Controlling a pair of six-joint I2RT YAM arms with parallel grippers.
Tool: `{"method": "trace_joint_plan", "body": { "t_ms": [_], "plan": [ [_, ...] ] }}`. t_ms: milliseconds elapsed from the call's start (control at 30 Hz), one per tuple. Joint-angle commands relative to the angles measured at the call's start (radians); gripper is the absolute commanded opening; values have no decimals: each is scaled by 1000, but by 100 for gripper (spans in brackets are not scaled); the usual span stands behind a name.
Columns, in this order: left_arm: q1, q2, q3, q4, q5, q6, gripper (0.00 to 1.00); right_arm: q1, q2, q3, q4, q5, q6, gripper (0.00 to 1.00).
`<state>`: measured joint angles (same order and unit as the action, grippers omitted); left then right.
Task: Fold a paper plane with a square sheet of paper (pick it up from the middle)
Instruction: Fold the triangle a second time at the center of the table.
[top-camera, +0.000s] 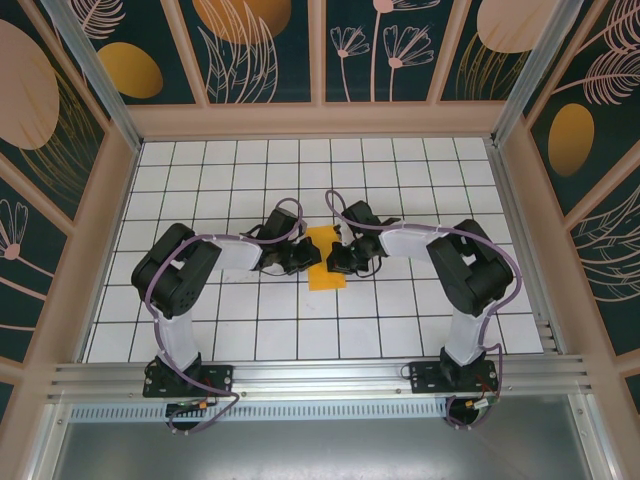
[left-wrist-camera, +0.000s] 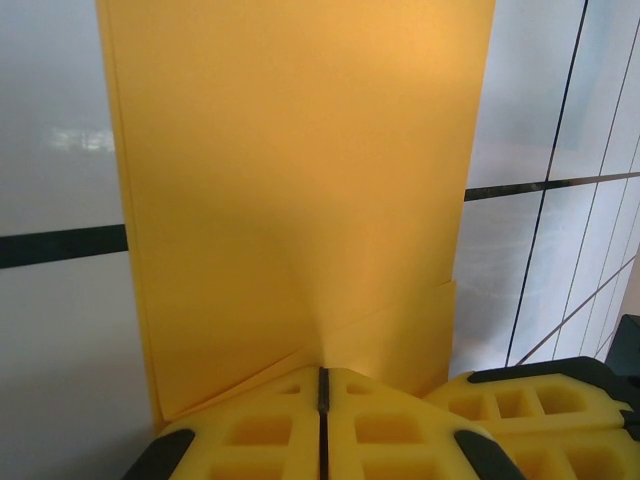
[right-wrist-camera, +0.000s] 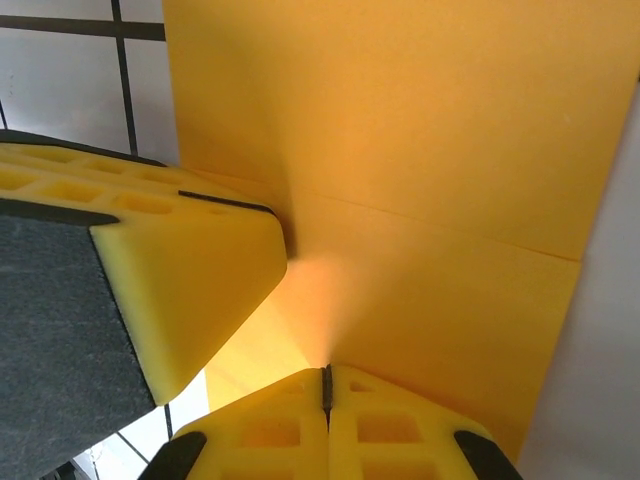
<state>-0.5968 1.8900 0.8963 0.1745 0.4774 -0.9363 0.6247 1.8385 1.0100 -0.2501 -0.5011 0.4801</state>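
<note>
Plainly, left gripper (left-wrist-camera: 322, 372) and right gripper (right-wrist-camera: 325, 370) each pinch the paper (top-camera: 325, 258) at table (top-camera: 200, 170) centre; I judge it light, floppy, crease-prone: hold edges.

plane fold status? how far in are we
Early. Done: the sheet of paper is a narrower strip rather than a full square, with overlapping layers and a slanted fold edge in the left wrist view. In hand: left claw and right claw are both shut on it, close together. Left: no pointed nose or wings visible, so the dart shape is still to be made.
</note>
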Motion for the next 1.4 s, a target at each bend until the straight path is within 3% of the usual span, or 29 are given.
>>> {"method": "trace_joint_plan", "body": {
  "t_ms": [0, 333, 567, 933, 1233, 1367],
  "plan": [
    [2, 37, -7, -79, -63, 16, 9, 7, 20, 16, 15, -35, -16, 7],
    [2, 46, -8, -104, -88, 14, 9, 7, 39, -3, -39, 1, -71, 7],
    [2, 46, -23, -114, -109, 8, 8, -15, -26, -110, -88, 39, -135, 7],
    [2, 47, -29, -129, -123, 13, 8, -29, -146, -298, -64, 25, -106, 7],
    [2, 48, -24, -124, -116, 19, 9, -32, -202, -307, -96, 80, -83, 6],
    [2, 39, -16, -98, -81, 24, 12, -53, -306, -302, -57, 105, -11, 8]
  ]
}}
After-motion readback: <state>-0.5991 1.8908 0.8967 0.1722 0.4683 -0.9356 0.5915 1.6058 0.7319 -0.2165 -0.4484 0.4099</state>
